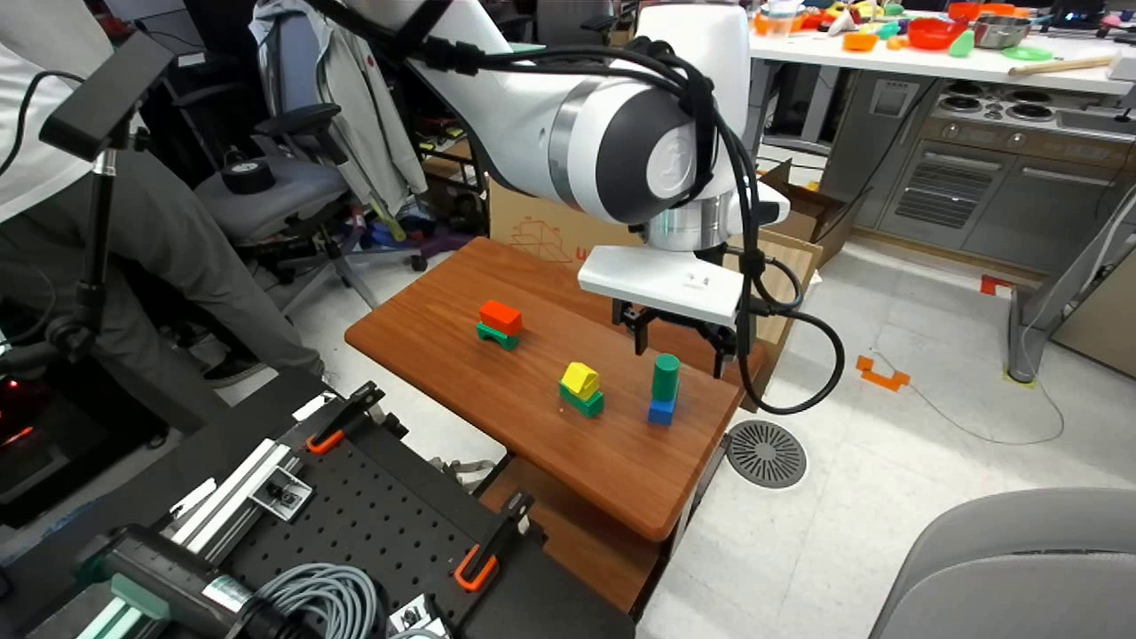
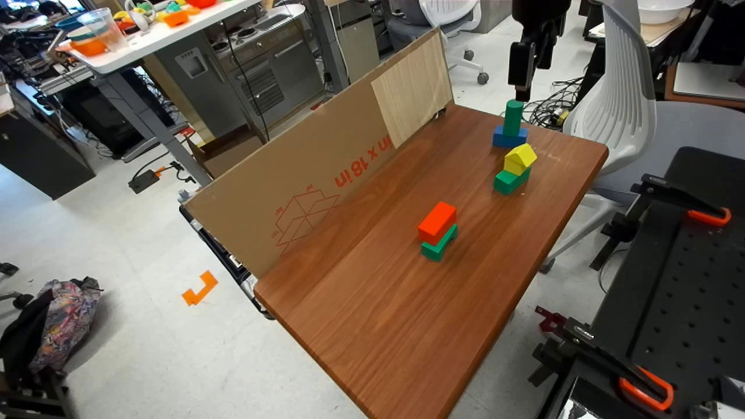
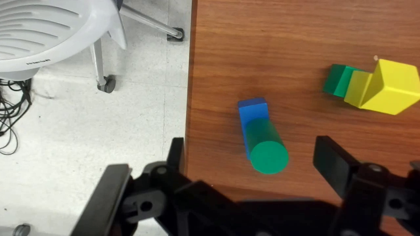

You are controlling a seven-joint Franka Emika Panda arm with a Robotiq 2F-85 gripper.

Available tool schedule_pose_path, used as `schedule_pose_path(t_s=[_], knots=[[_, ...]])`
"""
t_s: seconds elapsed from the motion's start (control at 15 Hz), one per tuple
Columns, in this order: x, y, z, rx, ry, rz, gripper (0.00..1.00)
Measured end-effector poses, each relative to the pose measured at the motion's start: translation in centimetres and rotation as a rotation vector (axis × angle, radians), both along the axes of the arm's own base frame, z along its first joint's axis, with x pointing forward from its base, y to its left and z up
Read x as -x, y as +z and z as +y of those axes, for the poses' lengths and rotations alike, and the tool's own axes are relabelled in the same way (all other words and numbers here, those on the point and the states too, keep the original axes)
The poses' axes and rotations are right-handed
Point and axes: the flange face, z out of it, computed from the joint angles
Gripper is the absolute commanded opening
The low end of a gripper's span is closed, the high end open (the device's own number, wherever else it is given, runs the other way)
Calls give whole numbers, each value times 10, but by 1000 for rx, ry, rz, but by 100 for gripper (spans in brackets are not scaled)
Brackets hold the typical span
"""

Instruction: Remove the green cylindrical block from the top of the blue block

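The green cylindrical block [image 3: 267,147], likely painted wood, stands on the oblong blue block [image 3: 254,111] near a short edge of the brown wood-grain tabletop [image 2: 361,302]; the empty black gripper [image 3: 250,142] hangs above, spread wide, presumably to straddle it.

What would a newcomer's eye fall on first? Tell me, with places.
Probably the big white robot arm over the brown table, its hand hanging open near the green cylinder, which stands on the blue block. Next come the yellow block and the red-orange block, each atop a green piece on that table.
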Motion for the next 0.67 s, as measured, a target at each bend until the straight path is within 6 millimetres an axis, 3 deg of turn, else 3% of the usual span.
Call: schedule_pose_path(t_s=[0.27, 0.47, 0.67], knots=[[-5, -17, -1, -15, 60, 22, 98], [-11, -20, 6, -28, 103, 20, 87], [-17, -24, 18, -40, 142, 19, 91]])
